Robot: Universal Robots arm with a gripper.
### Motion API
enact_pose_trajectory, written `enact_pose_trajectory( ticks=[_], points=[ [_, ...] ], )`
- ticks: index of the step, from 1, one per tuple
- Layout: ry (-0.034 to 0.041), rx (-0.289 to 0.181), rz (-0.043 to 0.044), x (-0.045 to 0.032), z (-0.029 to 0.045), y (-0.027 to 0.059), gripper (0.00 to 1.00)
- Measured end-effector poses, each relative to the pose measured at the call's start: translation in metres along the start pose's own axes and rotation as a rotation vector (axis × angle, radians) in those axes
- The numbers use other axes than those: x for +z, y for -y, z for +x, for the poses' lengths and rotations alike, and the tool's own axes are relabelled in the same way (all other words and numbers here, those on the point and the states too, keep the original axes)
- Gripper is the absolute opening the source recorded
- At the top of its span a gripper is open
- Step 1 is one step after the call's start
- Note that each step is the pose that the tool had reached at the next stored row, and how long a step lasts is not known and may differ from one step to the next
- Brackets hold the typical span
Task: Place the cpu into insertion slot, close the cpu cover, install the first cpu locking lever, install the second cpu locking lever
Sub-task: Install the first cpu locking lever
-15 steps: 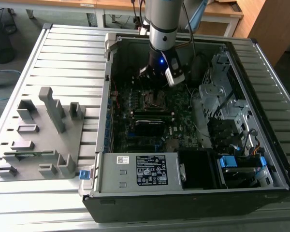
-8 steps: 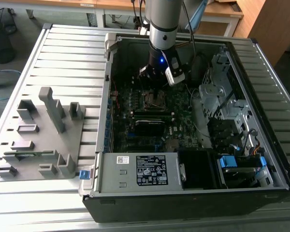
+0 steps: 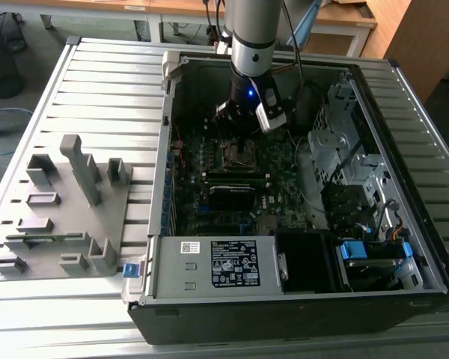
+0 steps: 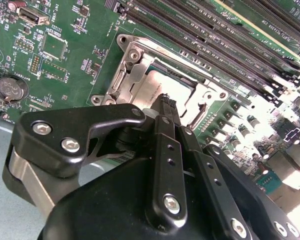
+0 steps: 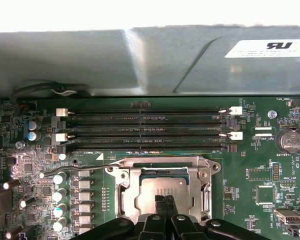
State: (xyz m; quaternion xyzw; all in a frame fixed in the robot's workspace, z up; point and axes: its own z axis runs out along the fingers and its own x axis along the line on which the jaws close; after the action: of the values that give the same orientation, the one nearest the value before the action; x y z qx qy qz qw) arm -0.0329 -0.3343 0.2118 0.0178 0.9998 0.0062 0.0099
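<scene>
The gripper (image 5: 164,205) has its fingers pinched together with nothing between them, tips at the top of the cpu (image 5: 149,192). The cpu sits in the insertion slot (image 3: 239,154), framed by the lowered cpu cover (image 5: 122,194). The open computer case (image 3: 284,318) lies on a slatted metal table (image 3: 112,82), beside a grey fixture (image 3: 60,217).

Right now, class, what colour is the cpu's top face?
Dull silver-grey; the cpu shows best in the first wrist view.

In the first wrist view the end effector (image 5: 165,201) hid one edge of the cpu (image 5: 150,192); the picture's edge cut off the cpu cover (image 5: 127,192).
</scene>
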Motion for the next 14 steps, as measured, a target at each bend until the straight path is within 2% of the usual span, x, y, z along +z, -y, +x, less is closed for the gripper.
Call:
enact_pose_trajectory(
  ticks=[14],
  points=[
    [0.0002, 0.000, -0.0004, -0.0035, -0.0001, -0.0001, 0.11]
  ],
)
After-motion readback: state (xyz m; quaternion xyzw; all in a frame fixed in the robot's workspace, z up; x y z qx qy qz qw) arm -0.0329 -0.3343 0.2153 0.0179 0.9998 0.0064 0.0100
